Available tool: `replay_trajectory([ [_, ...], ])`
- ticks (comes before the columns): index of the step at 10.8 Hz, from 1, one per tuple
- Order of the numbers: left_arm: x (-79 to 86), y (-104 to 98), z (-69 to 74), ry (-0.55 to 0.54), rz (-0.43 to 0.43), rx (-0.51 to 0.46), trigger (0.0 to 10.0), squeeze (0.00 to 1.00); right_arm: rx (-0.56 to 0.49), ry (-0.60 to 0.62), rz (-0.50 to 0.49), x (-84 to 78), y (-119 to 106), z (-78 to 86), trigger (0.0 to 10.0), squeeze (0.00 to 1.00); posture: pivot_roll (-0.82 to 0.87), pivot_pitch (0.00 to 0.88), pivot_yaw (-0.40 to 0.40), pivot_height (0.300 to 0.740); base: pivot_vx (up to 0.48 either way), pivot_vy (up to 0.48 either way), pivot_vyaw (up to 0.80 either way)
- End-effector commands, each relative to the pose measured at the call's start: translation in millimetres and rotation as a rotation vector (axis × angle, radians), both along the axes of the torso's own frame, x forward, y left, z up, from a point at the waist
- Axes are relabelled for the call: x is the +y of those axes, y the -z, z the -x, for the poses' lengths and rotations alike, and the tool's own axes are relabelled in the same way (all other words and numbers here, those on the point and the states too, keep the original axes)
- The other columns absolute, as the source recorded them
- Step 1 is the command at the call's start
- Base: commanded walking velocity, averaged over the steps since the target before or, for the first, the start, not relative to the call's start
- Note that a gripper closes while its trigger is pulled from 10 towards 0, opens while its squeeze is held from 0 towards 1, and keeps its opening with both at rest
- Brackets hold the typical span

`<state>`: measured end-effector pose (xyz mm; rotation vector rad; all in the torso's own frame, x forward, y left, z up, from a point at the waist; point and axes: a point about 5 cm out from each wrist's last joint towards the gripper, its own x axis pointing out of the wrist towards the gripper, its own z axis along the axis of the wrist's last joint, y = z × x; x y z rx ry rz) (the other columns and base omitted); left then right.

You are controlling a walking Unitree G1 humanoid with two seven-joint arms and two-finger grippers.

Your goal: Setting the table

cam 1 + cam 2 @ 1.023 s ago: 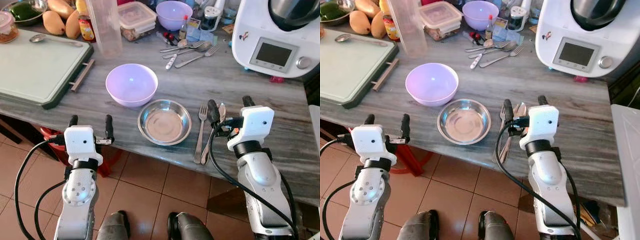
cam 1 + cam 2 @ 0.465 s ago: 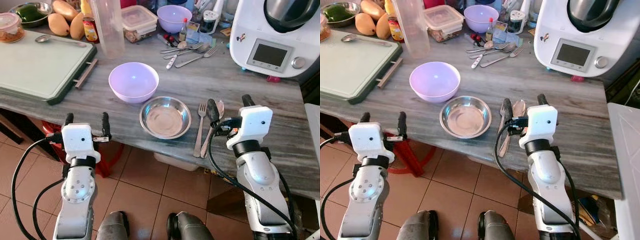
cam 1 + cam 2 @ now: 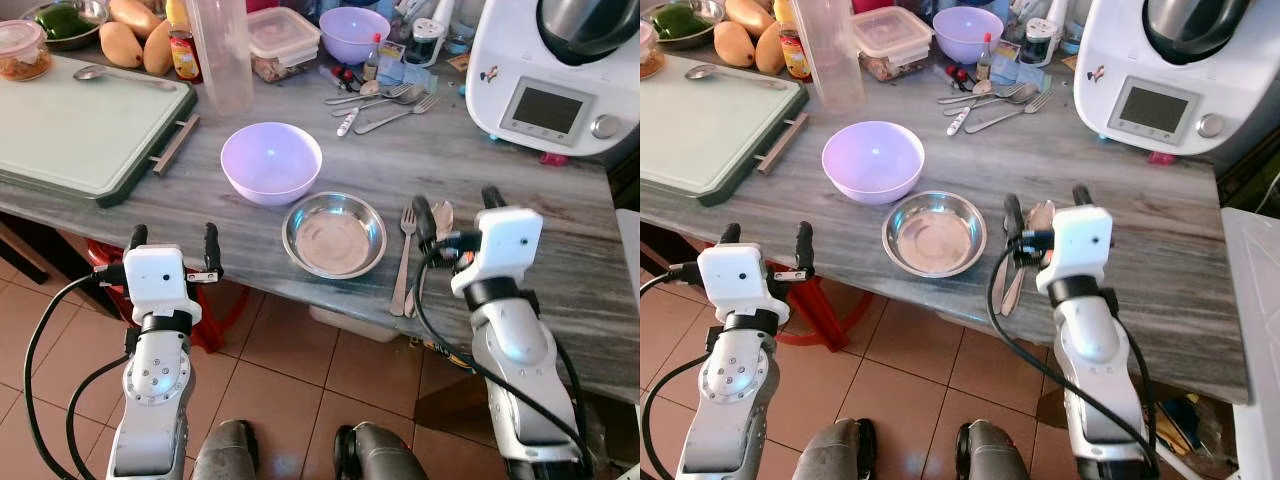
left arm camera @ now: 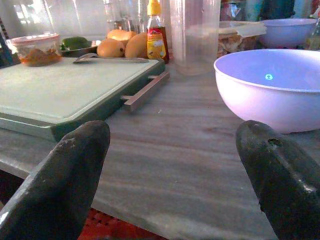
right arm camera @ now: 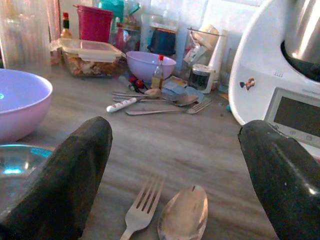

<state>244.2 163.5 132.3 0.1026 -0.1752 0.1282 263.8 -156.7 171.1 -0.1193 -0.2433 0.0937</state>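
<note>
Across the upper part of the left eye view, a grey wood-grain countertop (image 3: 480, 150) is crowded: a pale green cutting board with a metal handle (image 3: 85, 125) fills the upper left, with mangoes (image 3: 135, 40) and a red-labelled sauce bottle (image 3: 183, 52) behind it, a tall clear plastic jug (image 3: 222, 55) beside them, a lidded clear food container (image 3: 280, 40) and a small lilac bowl (image 3: 355, 32) at the top centre, loose cutlery (image 3: 385, 100) just below, and a white kitchen machine with a grey screen (image 3: 555, 80) in the upper right. At the centre a large lilac plastic bowl (image 3: 271, 162) stands just beside a shallow, shiny stainless-steel bowl (image 3: 334, 235) near the counter's front edge. Right of the steel bowl a steel fork (image 3: 403, 255) and a steel spoon (image 5: 184, 220) lie side by side. The right gripper (image 3: 455, 210) hovers just over them, fingers spread wide and empty. The left gripper (image 3: 172, 245), at lower left before the counter edge, is likewise spread wide and empty.
</note>
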Motion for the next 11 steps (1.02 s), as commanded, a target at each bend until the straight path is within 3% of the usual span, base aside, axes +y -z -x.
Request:
replay_trajectory([
  [1,0.7,4.1,-0.2,-0.002,0.009,0.024,10.0,0.0,0.02,0.006,-0.007,-3.3,4.1,-0.3,10.0,0.0,0.02,0.126,-0.041,0.74,0.0,0.0,0.0],
  [3,1.3,5.1,-0.4,-0.006,0.025,0.038,10.0,0.0,0.025,-0.001,-0.022,-2.3,5.5,0.1,10.0,0.0,0.02,0.129,-0.042,0.74,0.0,0.0,0.0],
  [8,0.1,4.9,-0.2,0.008,0.027,0.036,10.0,0.0,0.043,-0.003,-0.022,-1.9,9.0,0.4,10.0,0.0,0.02,0.133,-0.045,0.74,0.0,0.469,0.0],
  [11,-0.8,4.6,-1.0,0.012,0.016,0.03,10.0,0.0,0.049,0.002,-0.018,-2.7,9.5,-0.8,10.0,0.0,0.02,0.132,-0.046,0.74,0.0,0.0,0.0],
])
